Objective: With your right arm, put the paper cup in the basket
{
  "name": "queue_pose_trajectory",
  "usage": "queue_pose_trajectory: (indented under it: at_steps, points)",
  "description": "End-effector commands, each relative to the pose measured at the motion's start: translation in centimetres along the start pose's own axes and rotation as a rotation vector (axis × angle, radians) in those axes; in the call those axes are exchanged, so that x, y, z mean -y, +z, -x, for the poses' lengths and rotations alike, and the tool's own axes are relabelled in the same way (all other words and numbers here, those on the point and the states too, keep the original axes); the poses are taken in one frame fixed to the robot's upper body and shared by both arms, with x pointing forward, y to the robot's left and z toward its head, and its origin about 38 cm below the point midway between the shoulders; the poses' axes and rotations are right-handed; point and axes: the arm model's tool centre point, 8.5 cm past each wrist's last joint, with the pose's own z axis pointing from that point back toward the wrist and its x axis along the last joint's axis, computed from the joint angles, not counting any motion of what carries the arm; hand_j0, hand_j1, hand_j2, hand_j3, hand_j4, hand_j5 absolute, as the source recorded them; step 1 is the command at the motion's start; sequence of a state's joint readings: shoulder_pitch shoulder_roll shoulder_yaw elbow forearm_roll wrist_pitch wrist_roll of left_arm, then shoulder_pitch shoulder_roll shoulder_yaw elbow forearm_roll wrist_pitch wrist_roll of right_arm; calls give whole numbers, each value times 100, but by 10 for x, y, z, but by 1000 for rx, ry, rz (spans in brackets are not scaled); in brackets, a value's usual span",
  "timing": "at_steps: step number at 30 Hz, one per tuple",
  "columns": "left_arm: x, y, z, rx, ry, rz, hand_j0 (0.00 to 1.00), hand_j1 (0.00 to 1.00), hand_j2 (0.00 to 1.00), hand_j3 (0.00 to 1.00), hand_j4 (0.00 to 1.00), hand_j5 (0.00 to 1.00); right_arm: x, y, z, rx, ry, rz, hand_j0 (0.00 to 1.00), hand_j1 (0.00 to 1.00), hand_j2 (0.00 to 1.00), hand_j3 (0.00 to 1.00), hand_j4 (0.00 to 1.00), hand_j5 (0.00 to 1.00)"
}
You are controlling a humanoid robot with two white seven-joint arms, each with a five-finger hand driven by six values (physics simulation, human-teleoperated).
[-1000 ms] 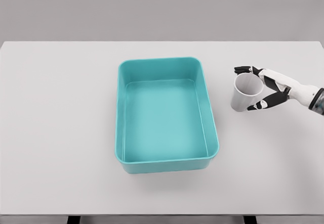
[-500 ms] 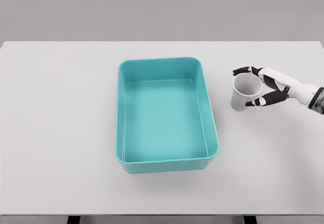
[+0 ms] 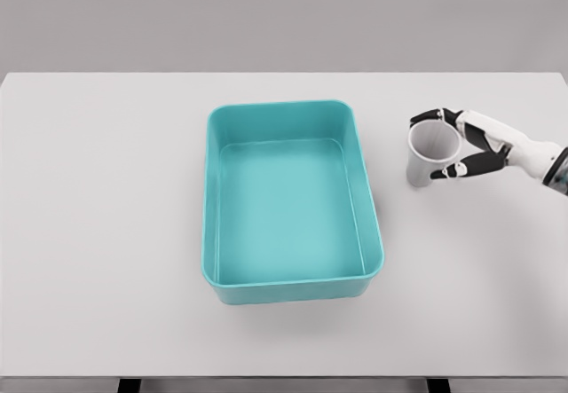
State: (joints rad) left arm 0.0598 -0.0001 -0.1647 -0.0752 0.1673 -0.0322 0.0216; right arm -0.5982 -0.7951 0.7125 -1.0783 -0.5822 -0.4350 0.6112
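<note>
We find the paper cup (image 3: 429, 153) upright near the table's (image 3: 106, 233) right edge, gripped in the right hand (image 3: 461, 149): fingers (image 3: 430, 116) over its far rim, thumb against the near side. We judge that this sideways hold leaves the mouth free for carrying. The teal basket (image 3: 293, 283) sits open at the table's middle, just left of the cup.

A wide white table (image 3: 106, 233) fills most of the view, from left to right. Behind its far edge stands a plain grey wall (image 3: 284, 16). The light is soft and even, with faint shadows.
</note>
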Motion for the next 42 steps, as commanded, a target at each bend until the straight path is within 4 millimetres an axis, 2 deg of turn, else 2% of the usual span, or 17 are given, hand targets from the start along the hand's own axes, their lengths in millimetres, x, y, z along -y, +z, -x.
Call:
queue_pose_trajectory:
  at_steps: [1, 13, 21, 28, 37, 42]
  points:
    - [0, 0, 0, 0, 0, 0, 100, 100, 100, 100, 100, 100, 5, 1, -5, 18, -2, 17, 76, 76, 76, 76, 76, 76]
    - [0, 0, 0, 0, -1, 0, 100, 100, 100, 100, 100, 100, 13, -8, -37, 124, 12, 38, 77, 77, 77, 77, 77, 77]
    - [0, 0, 0, 0, 0, 0, 100, 100, 100, 100, 100, 100, 13, -19, -68, 206, 53, 11, 77, 77, 77, 77, 77, 77]
    - [0, 0, 0, 0, -1, 0, 100, 100, 100, 100, 100, 100, 23, -21, -97, 272, 93, 24, 78, 78, 78, 78, 78, 78]
    - [0, 0, 0, 0, -1, 0, 100, 100, 100, 100, 100, 100, 5, -36, -139, 370, 135, -51, 78, 78, 78, 78, 78, 78]
    - [0, 0, 0, 0, 0, 0, 100, 100, 100, 100, 100, 100, -14, -53, -146, 398, 122, -94, 78, 78, 78, 78, 78, 78]
